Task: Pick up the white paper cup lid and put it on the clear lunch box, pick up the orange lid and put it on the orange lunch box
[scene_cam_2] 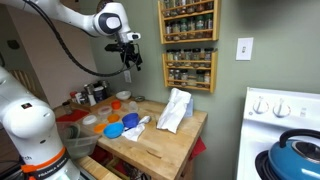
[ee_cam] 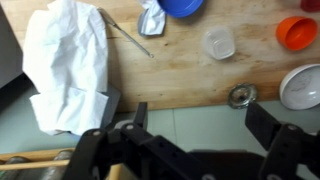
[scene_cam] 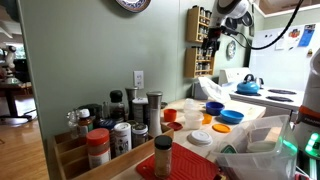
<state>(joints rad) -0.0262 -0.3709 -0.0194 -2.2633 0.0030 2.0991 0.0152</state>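
Observation:
My gripper hangs open and empty, high above the wooden table, with both fingers apart. In both exterior views it is well above everything on the table. In the wrist view, below it lie the clear lunch box, an orange round bowl and a white round bowl cut by the right edge. In an exterior view a small yellow-orange lunch box sits near the blue bowls.
In the wrist view, a crumpled white bag covers the table's left part, with a blue bowl and a small metal ring nearby. Spice jars crowd one table end. A spice rack hangs on the wall. A stove with a blue kettle stands beside the table.

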